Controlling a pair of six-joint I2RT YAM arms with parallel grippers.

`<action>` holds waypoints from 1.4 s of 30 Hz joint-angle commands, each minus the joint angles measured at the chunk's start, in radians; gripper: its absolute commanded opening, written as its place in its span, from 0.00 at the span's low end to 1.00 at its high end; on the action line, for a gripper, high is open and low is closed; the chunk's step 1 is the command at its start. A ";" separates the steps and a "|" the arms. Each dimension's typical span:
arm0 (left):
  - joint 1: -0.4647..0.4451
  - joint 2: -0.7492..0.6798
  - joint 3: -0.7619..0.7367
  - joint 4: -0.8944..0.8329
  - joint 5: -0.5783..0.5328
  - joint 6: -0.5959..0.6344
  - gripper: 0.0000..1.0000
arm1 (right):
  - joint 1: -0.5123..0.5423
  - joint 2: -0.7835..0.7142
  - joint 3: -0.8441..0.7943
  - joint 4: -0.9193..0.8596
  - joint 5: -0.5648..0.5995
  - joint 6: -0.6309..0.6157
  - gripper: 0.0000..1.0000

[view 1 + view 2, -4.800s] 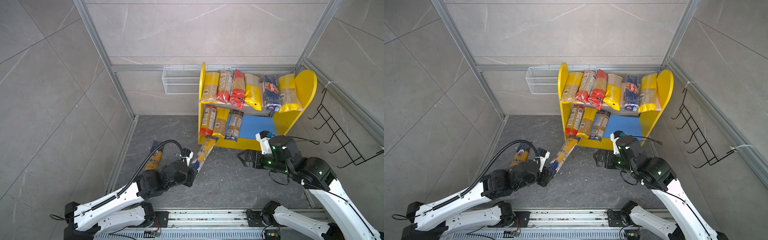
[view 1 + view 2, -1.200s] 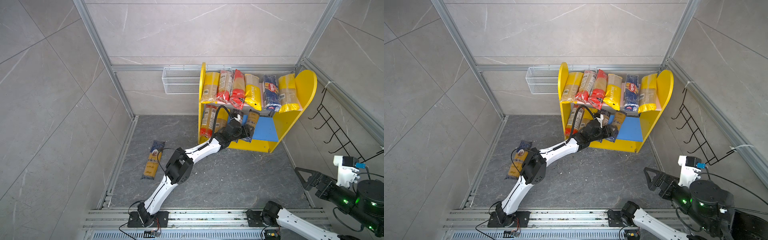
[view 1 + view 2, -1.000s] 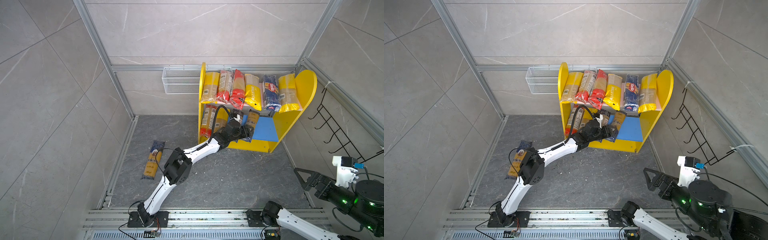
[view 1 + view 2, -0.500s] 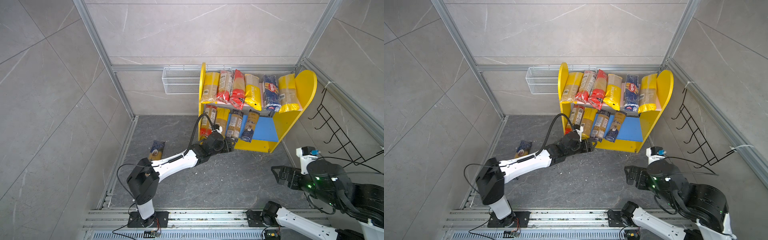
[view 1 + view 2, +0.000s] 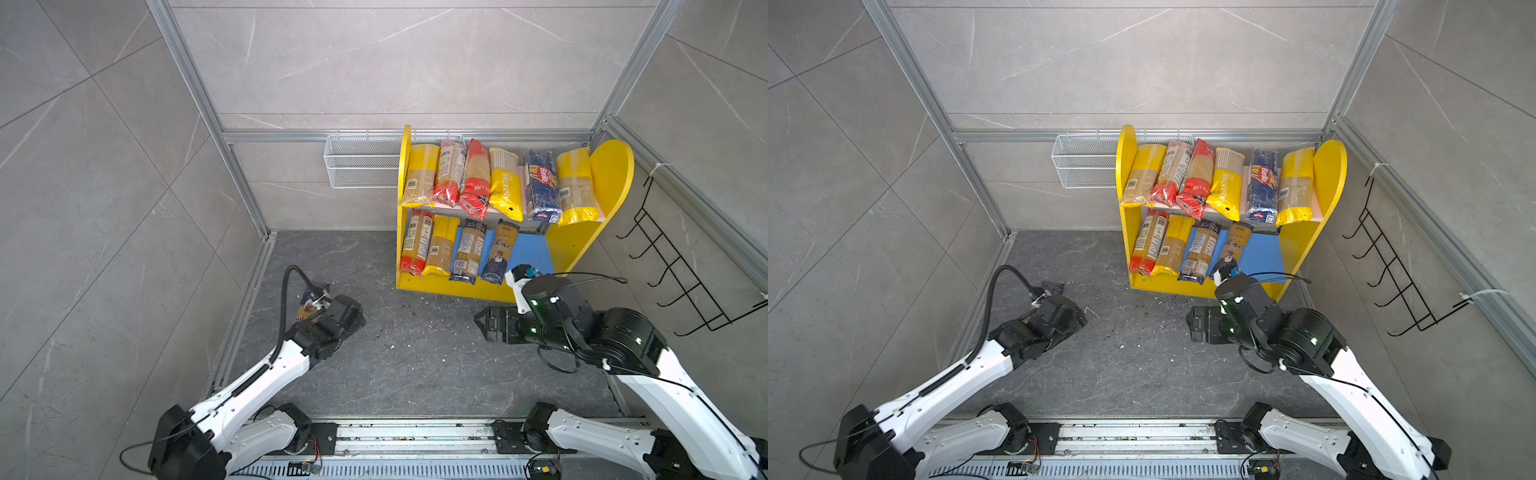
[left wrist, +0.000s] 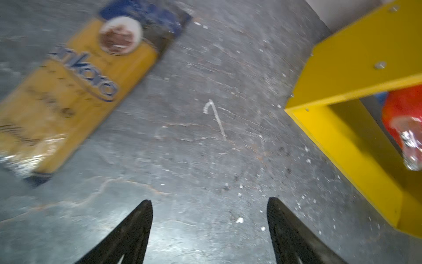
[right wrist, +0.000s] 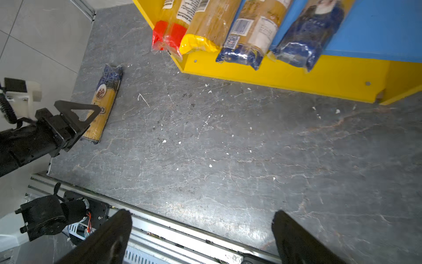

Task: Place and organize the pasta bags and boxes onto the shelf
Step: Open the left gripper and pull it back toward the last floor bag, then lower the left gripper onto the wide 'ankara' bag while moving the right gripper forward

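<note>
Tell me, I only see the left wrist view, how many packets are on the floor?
Observer: Only that one, the yellow-and-blue packet near the left gripper.
Operator: Any room on the shelf?
Observer: Yes, the lower board is bare at its right; four packets fill its left.
Operator: And the right gripper?
Observer: Open and empty, above the floor in front of the shelf.

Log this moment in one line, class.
left gripper: open, empty | right gripper: open, empty | floor packet: ungrasped | shelf: both tiers stocked
</note>
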 commanded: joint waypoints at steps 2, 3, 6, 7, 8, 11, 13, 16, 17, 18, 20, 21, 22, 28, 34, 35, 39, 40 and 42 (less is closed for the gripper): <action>0.183 -0.038 -0.047 -0.210 0.058 -0.051 0.81 | 0.005 0.049 -0.004 0.118 -0.075 -0.043 1.00; 0.222 -0.035 -0.057 -0.211 0.079 -0.042 0.81 | 0.005 0.061 -0.004 0.133 -0.084 -0.046 1.00; 0.288 -0.018 -0.069 -0.190 0.106 -0.018 0.81 | 0.005 0.094 0.002 0.165 -0.105 -0.055 1.00; 0.302 -0.007 -0.067 -0.184 0.108 -0.009 0.81 | 0.005 0.102 0.002 0.172 -0.110 -0.057 1.00; 0.325 0.007 -0.063 -0.180 0.111 0.002 0.81 | 0.006 0.111 0.001 0.180 -0.113 -0.059 1.00; 0.413 0.056 -0.047 -0.162 0.132 0.049 0.81 | 0.006 0.129 0.005 0.196 -0.122 -0.067 1.00; 0.485 0.088 -0.034 -0.149 0.148 0.085 0.81 | 0.004 0.134 0.007 0.200 -0.120 -0.073 1.00; 0.558 0.129 -0.007 -0.134 0.138 0.132 0.82 | 0.004 0.141 0.012 0.200 -0.106 -0.088 1.00; 0.580 0.143 0.002 -0.131 0.135 0.143 0.82 | 0.002 0.145 0.018 0.198 -0.100 -0.096 1.00; 0.599 0.154 0.005 -0.126 0.132 0.149 0.82 | 0.002 0.149 0.019 0.195 -0.097 -0.100 1.00; 0.634 0.171 0.000 -0.104 0.133 0.157 0.83 | -0.001 0.157 0.027 0.193 -0.092 -0.111 1.00; 0.652 0.181 -0.005 -0.091 0.140 0.157 0.83 | -0.004 0.162 0.029 0.192 -0.091 -0.115 1.00; 0.672 0.193 -0.011 -0.073 0.152 0.157 0.83 | -0.007 0.165 0.032 0.192 -0.091 -0.119 1.00; 0.704 0.286 0.012 -0.016 0.162 0.175 0.83 | -0.054 0.178 0.036 0.193 -0.126 -0.132 1.00; 0.704 0.369 0.038 0.028 0.192 0.175 0.82 | -0.128 0.175 0.026 0.191 -0.180 -0.141 1.00; 0.705 0.375 0.040 0.033 0.200 0.173 0.81 | -0.134 0.174 0.024 0.189 -0.186 -0.143 1.00; 0.701 0.381 0.026 0.055 0.244 0.163 0.75 | -0.156 0.174 0.026 0.189 -0.206 -0.152 1.00; 0.697 0.380 0.018 0.063 0.259 0.158 0.72 | -0.161 0.175 0.027 0.190 -0.209 -0.153 1.00; 0.677 0.377 0.008 0.071 0.269 0.152 0.69 | -0.166 0.178 0.027 0.193 -0.216 -0.156 1.00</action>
